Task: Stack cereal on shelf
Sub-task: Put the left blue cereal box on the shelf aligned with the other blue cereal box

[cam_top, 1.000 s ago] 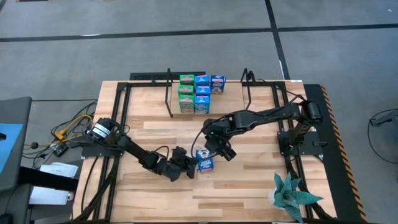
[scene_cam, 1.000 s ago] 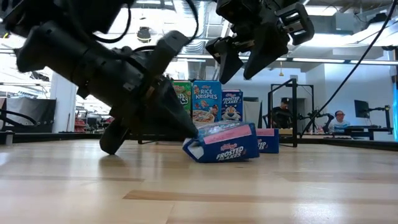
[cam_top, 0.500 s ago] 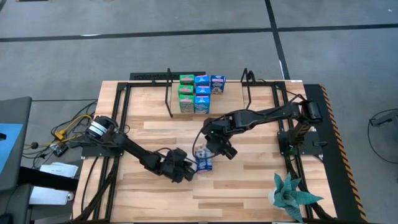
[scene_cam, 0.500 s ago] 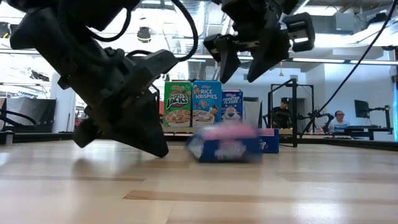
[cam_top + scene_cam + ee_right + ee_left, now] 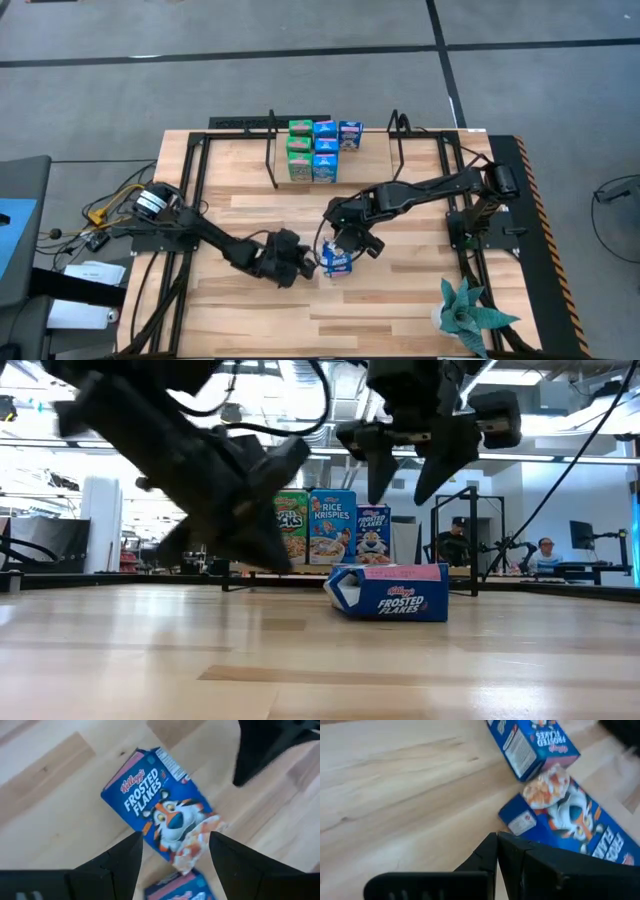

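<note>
A dark blue Frosted Flakes box (image 5: 337,262) lies flat on the tabletop, picture front up; it also shows in the right wrist view (image 5: 160,820). A second dark blue box (image 5: 535,742) lies on the table just beyond it. My right gripper (image 5: 345,243) hangs open straight above the first box (image 5: 390,592), clear of it. My left gripper (image 5: 306,262) is shut, just left of that box and off the table (image 5: 275,555). Several green, light blue and dark blue boxes (image 5: 320,148) stand stacked at the far edge between the shelf's black wire uprights (image 5: 272,150).
A green artificial plant (image 5: 468,315) stands at the near right corner. Black frame rails (image 5: 195,190) run along the table's left and right sides. People sit at desks (image 5: 545,550) in the room beyond.
The Frosted Flakes box, propped tilted against my left gripper's shut fingertips a second ago, has dropped flat onto the table and sits a little farther right. My left gripper has risen off the tabletop.
</note>
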